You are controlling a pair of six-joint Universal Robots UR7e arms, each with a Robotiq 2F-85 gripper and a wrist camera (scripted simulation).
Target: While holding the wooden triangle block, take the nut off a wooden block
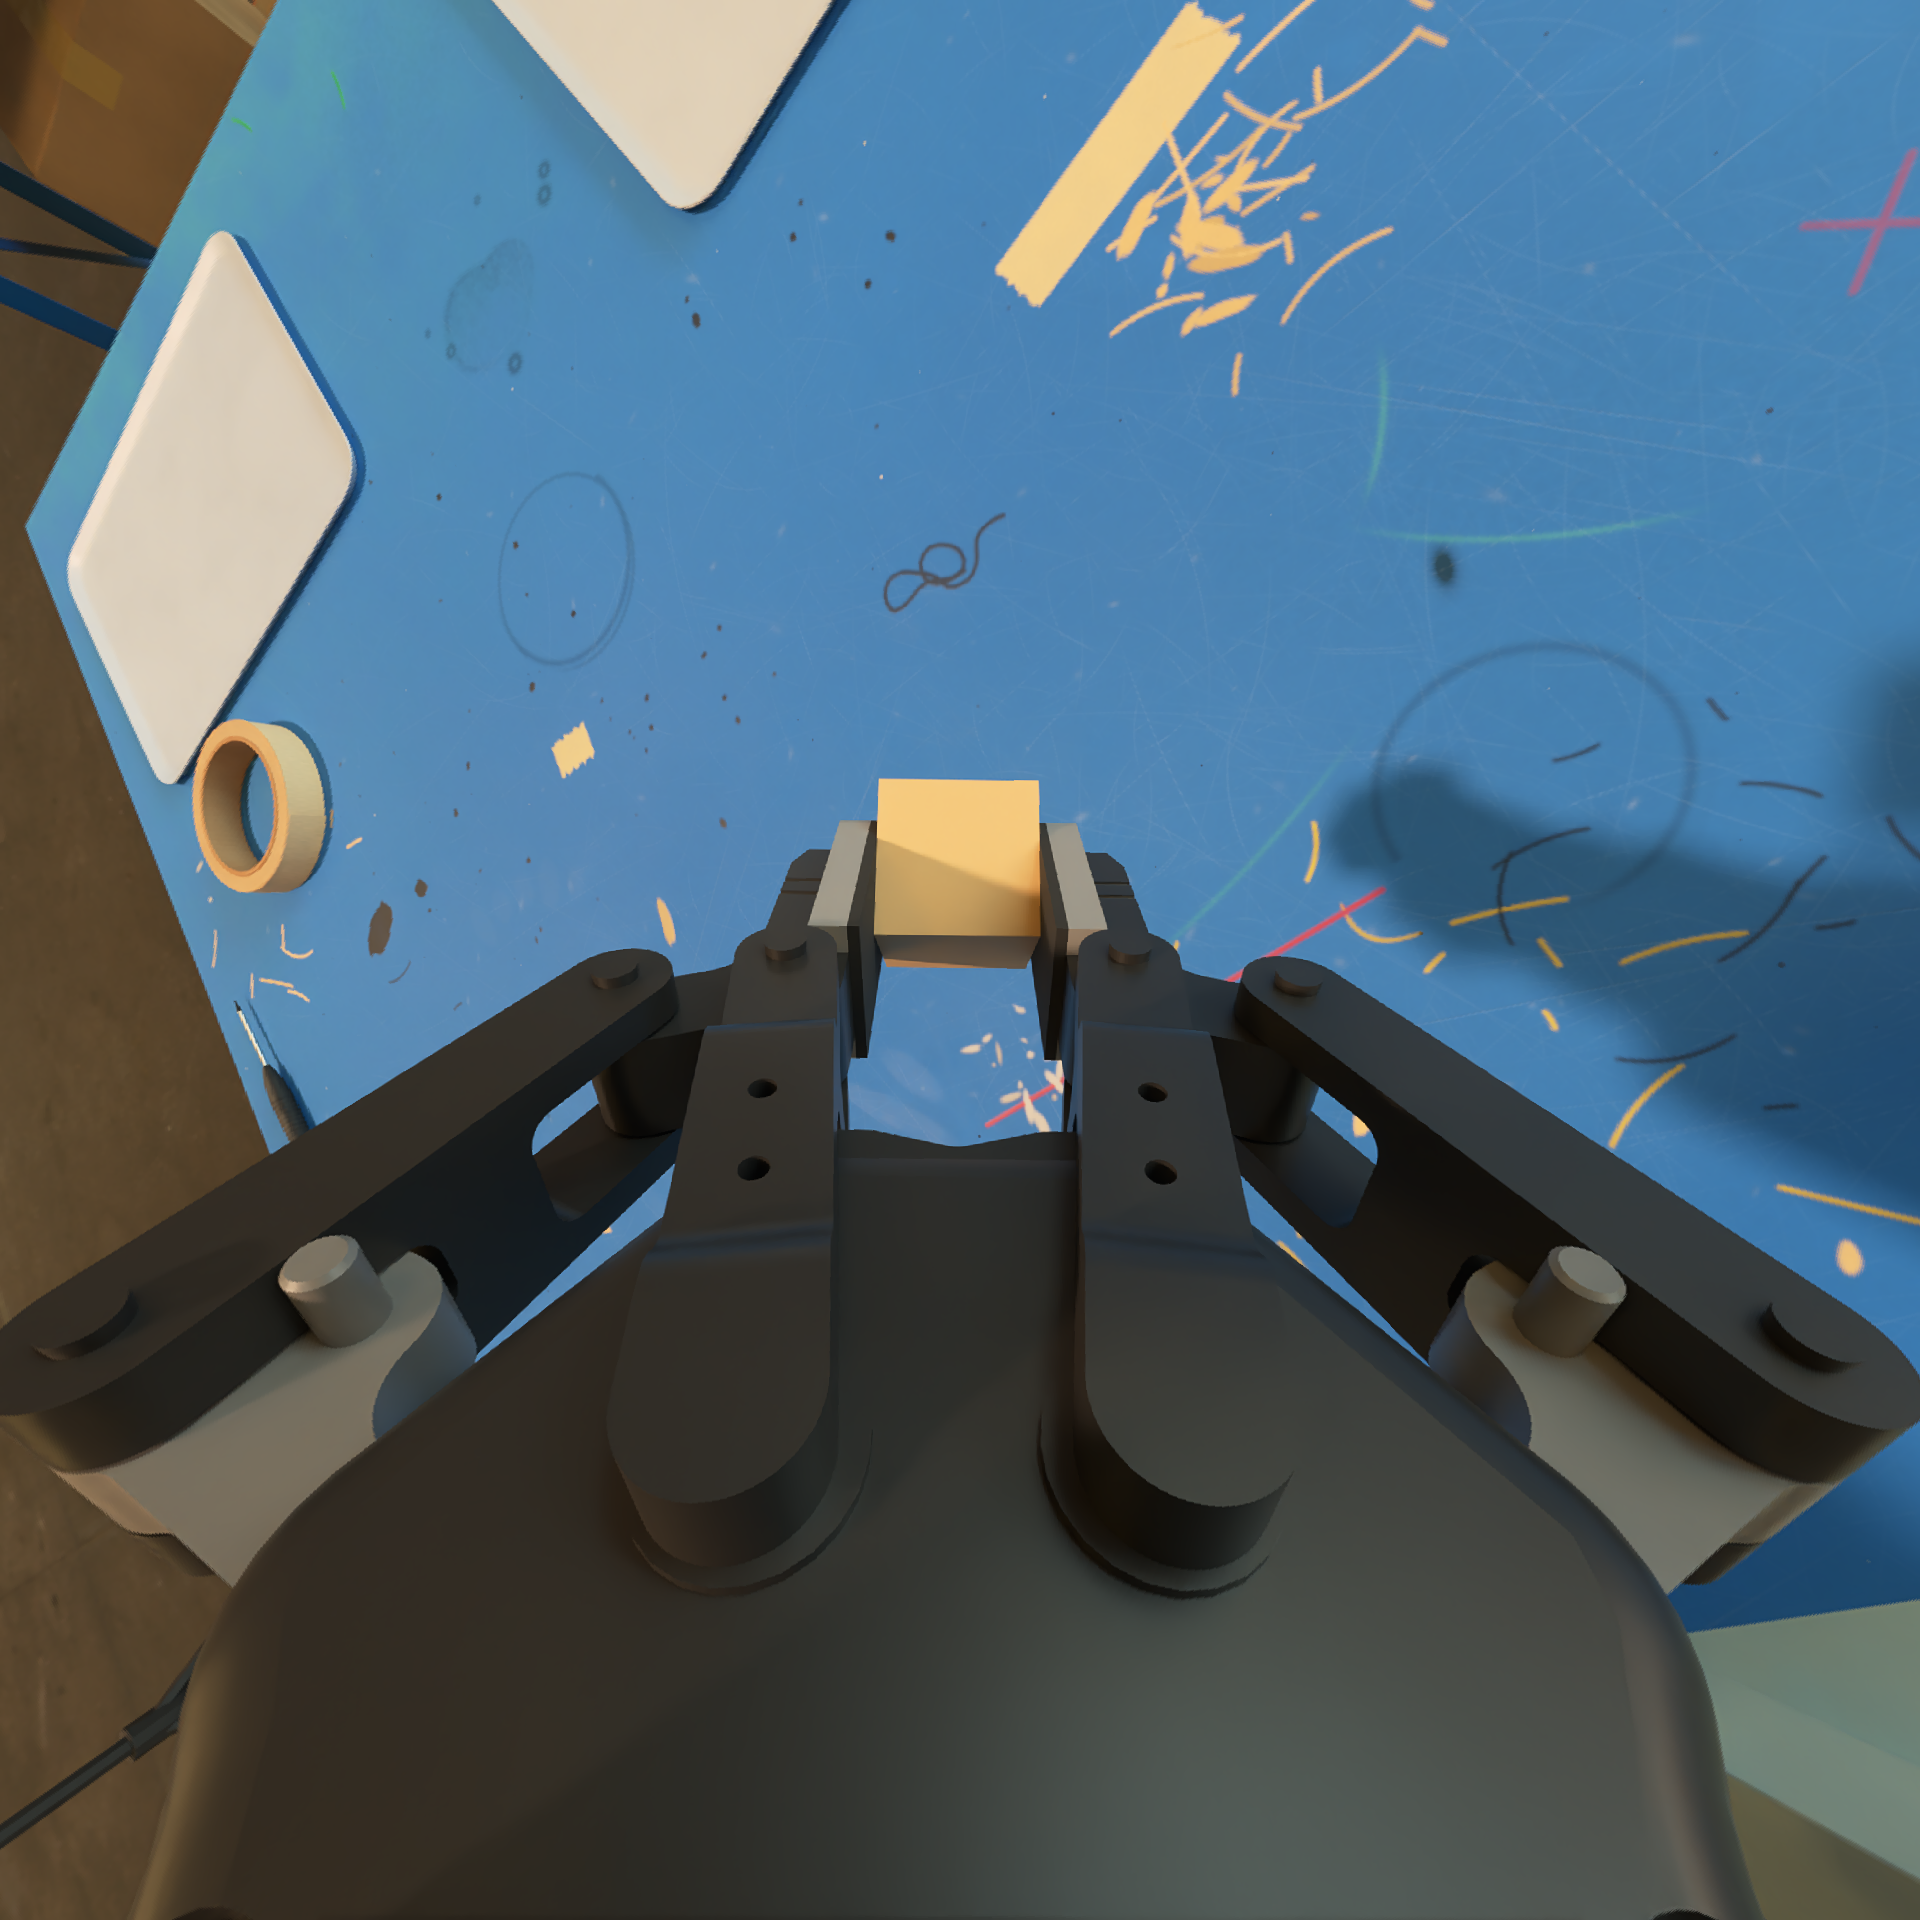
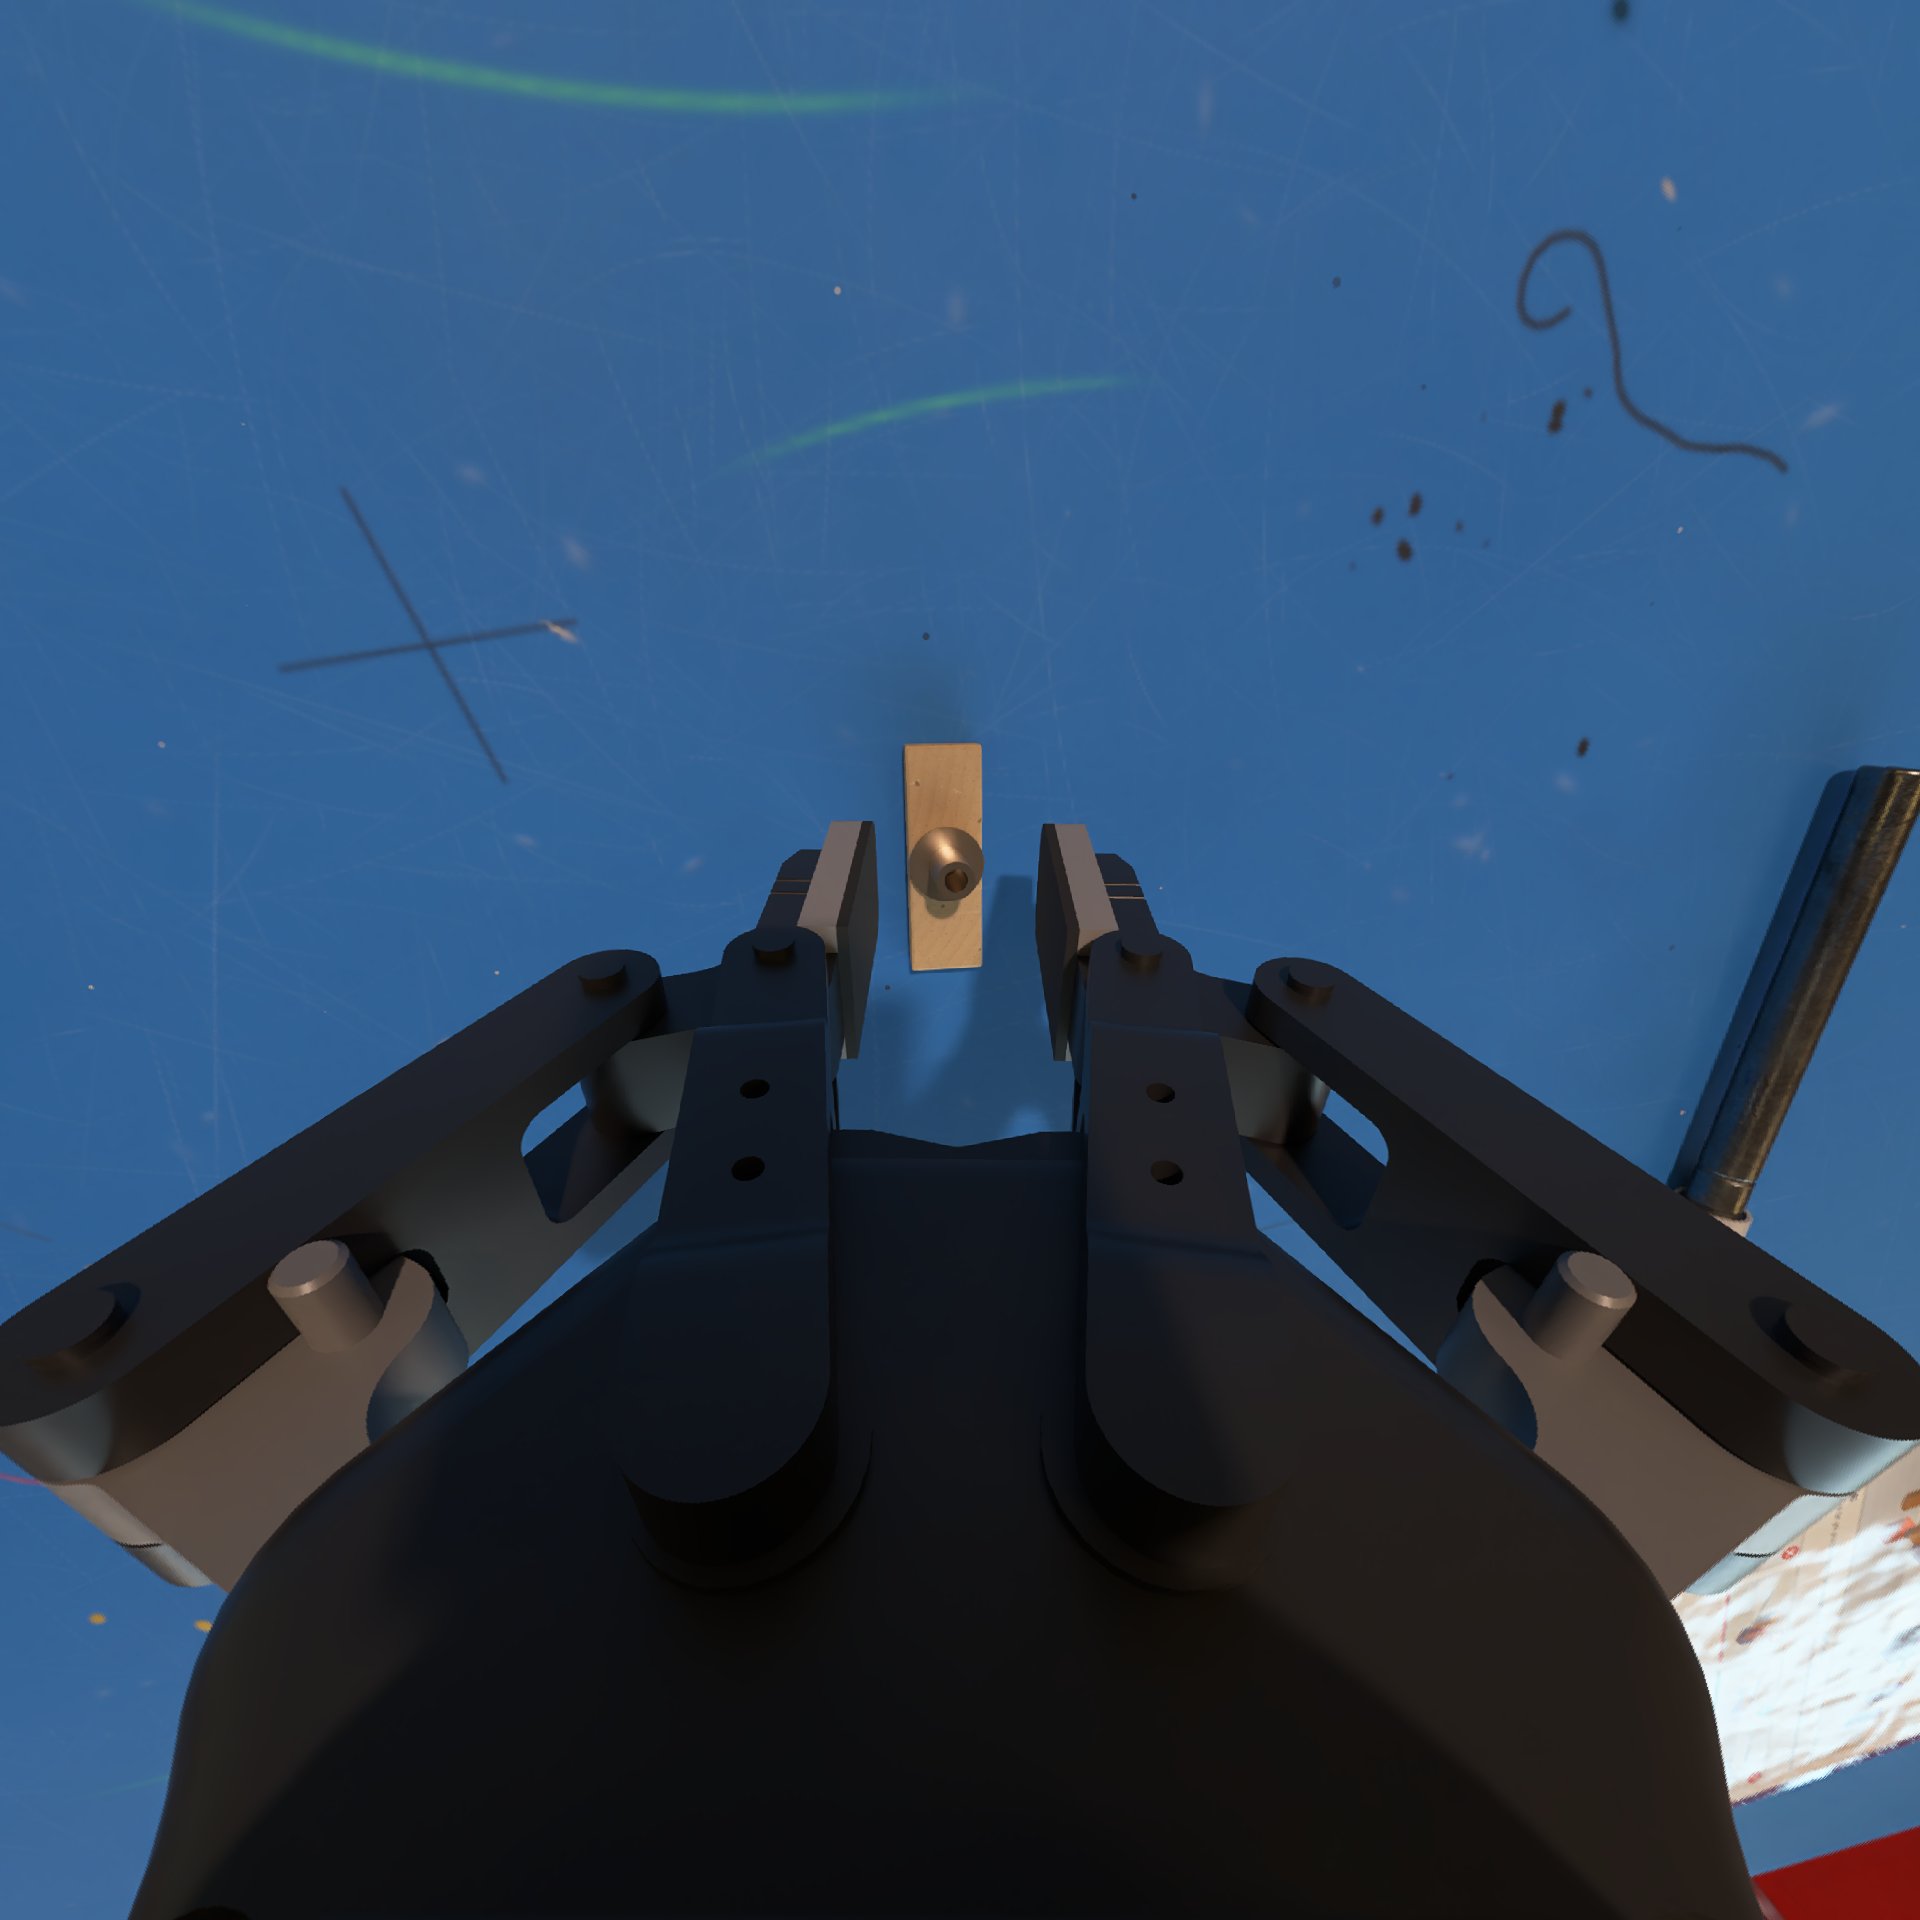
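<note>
triangle block (image 1: pixel 957 868) in left claw (image 1: pixel 957 883); right claw (image 2: pixel 956 894) over nut (image 2: pixel 945 860)

The left claw's pads (image 1: pixel 1075 878) hide the wooden block's (image 1: pixel 956 862) sides; the white pad (image 1: pixel 665 83) is cut off at the top edge.

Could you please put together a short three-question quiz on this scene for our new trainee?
1. True or false: the left gripper has its jaws closed on the pale wooden triangle block.
2. The brass-coloured metal nut sits on: A) the flat rectangular wooden block; B) the beige roll of masking tape; C) a white rounded square pad.
3. Fill in: the right gripper has its jaws ____, with the nut showing between them.

Key:
1. True
2. A
3. open
</note>
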